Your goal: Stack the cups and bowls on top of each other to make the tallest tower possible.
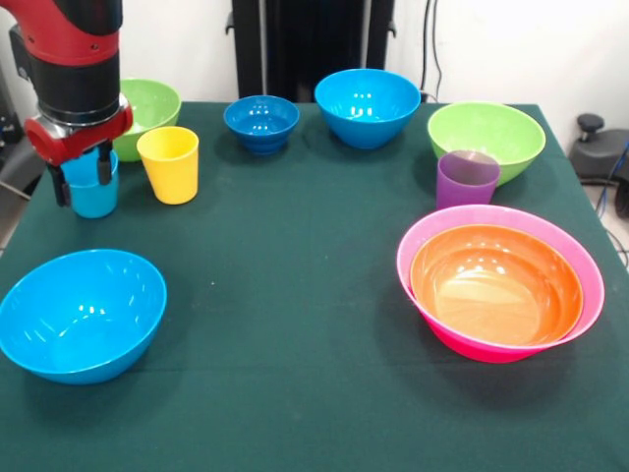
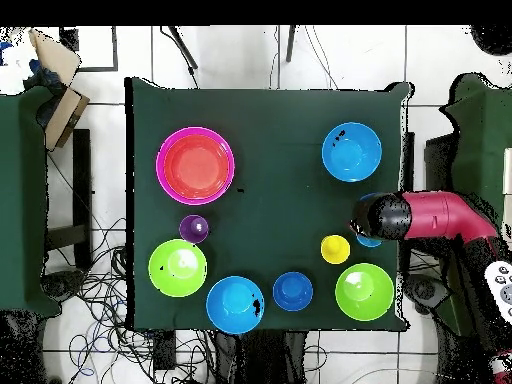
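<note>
Gripper (image 1: 79,177) down over the light blue cup (image 1: 93,197) at the table's edge, fingers straddling its rim.

Light blue cup stands upright directly beneath the gripper, just beside the yellow cup (image 1: 169,163) and in front of a lime green bowl (image 1: 147,110). The red and black arm (image 1: 74,69) drops almost straight down onto it; from overhead the arm (image 2: 430,217) reaches in from the table's side and hides most of the cup. The two dark fingers (image 1: 102,167) are parted, one outside the cup's wall and one over its mouth, but whether they are pressing the wall cannot be told. Well apart, the orange bowl (image 1: 496,285) sits nested in the large pink bowl (image 1: 585,258), with the purple cup (image 1: 466,179) just behind them.
</note>
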Motion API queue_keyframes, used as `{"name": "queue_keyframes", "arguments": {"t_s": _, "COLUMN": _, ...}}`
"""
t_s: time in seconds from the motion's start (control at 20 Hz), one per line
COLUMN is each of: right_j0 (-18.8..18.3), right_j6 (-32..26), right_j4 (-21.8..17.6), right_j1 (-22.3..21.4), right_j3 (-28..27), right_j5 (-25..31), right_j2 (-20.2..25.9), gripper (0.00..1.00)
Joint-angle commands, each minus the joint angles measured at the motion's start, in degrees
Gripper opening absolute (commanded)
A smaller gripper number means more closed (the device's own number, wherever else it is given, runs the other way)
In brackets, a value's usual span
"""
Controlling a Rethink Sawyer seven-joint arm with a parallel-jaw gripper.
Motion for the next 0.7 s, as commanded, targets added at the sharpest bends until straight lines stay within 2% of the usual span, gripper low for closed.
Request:
{"name": "queue_keyframes", "arguments": {"t_s": 0.05, "right_j0": 2.7, "right_j6": -2.7, "right_j4": -4.9, "right_j1": -0.9, "right_j3": 3.8, "right_j5": -1.2, "right_j2": -3.7, "gripper": 1.0}}
{"name": "queue_keyframes", "arguments": {"t_s": 0.7, "right_j0": 3.6, "right_j6": -3.1, "right_j4": -3.9, "right_j1": -1.3, "right_j3": 3.8, "right_j5": -1.3, "right_j2": -4.4, "gripper": 1.0}}
